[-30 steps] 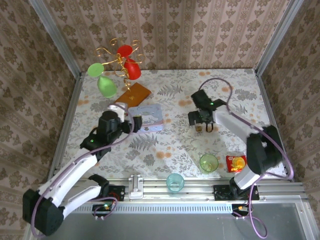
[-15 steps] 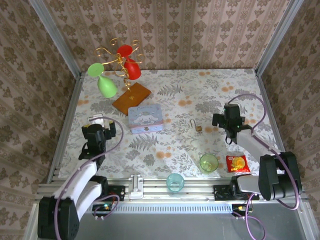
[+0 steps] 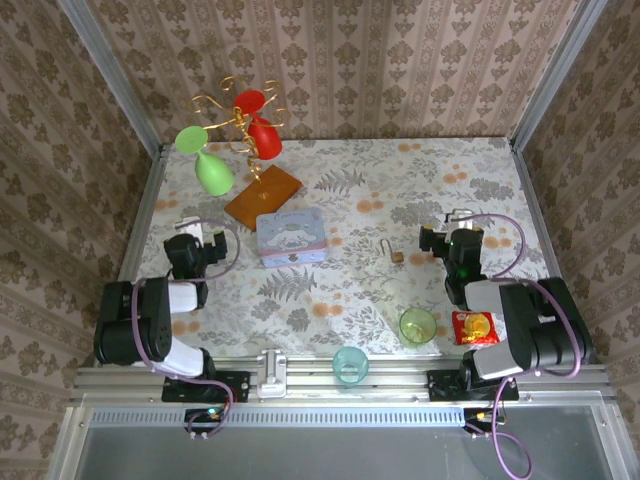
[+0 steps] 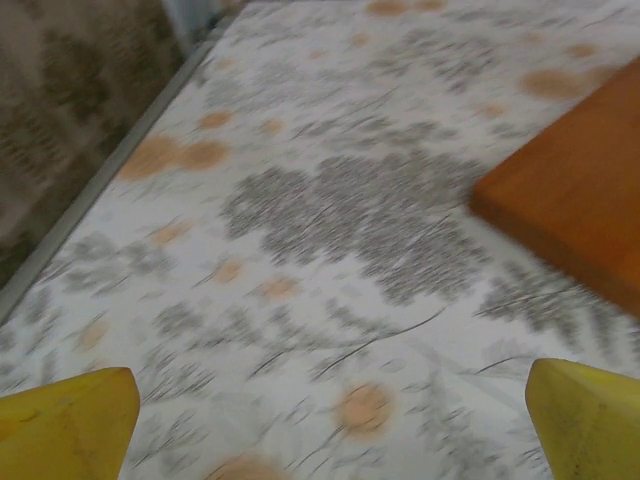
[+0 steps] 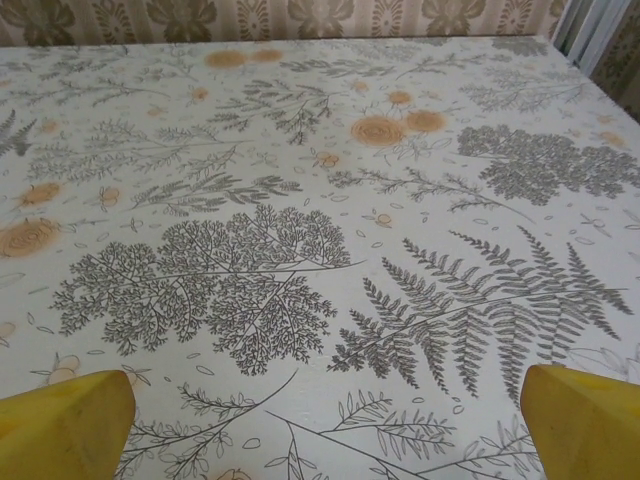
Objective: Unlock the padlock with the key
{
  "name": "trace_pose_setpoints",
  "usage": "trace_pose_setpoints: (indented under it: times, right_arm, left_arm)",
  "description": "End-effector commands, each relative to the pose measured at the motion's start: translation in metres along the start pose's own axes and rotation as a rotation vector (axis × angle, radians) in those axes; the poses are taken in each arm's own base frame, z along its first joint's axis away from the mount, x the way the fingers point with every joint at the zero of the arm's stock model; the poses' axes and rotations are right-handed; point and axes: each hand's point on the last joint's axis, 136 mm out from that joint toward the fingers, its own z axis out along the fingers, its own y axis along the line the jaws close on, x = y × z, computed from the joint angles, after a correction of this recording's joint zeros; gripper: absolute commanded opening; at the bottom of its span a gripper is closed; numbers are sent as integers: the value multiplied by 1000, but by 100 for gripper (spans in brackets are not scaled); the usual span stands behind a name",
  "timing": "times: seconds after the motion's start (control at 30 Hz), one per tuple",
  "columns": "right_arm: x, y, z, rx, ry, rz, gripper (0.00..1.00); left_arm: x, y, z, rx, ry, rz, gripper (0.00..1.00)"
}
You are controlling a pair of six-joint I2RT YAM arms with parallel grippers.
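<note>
The tiny brass padlock [image 3: 397,256] lies on the patterned table [image 3: 330,290] right of centre, its thin silver shackle pointing toward the back. No key can be made out. My right gripper [image 3: 455,228] sits folded back to the right of the padlock, apart from it. In the right wrist view it [image 5: 330,425] is open, yellow fingertips [image 5: 70,420] wide apart over bare fern-print cloth. My left gripper [image 3: 190,238] is folded back at the table's left side. The left wrist view, blurred, shows it [image 4: 330,430] open, with nothing between the fingers.
A pale blue cartoon tin [image 3: 291,237] stands mid-table, an orange wooden board [image 3: 263,195] [image 4: 575,200] behind it. A gold wire stand with red and green cups [image 3: 245,130] is at the back left. A green cup [image 3: 417,325], teal cup [image 3: 350,364] and red packet [image 3: 472,327] line the front.
Both arms have drawn back from the middle of the table toward their bases. The right gripper has left the padlock, which stays lying where it was.
</note>
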Motion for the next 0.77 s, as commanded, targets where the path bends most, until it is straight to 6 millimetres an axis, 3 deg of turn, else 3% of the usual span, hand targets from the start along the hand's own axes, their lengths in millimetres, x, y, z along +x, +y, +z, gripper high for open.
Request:
trace_pose_setpoints:
  times: [0.0, 0.07, 0.37, 0.6, 0.73]
  right_arm:
    - [-20, 1, 11, 8, -79, -4, 100]
    - [-18, -1, 12, 3, -51, 8, 100]
    - [-17, -2, 14, -4, -43, 20, 100]
    - [-17, -3, 13, -3, -45, 20, 100]
    - [-17, -2, 13, -4, -45, 20, 100]
  left_arm:
    - [-19, -20, 0, 103, -99, 16, 100]
    - [-21, -13, 1, 47, -125, 22, 100]
    - [-20, -19, 8, 37, -75, 59, 100]
    - [-20, -38, 7, 98, -74, 124, 100]
    - [-20, -35, 10, 149, -56, 87, 100]
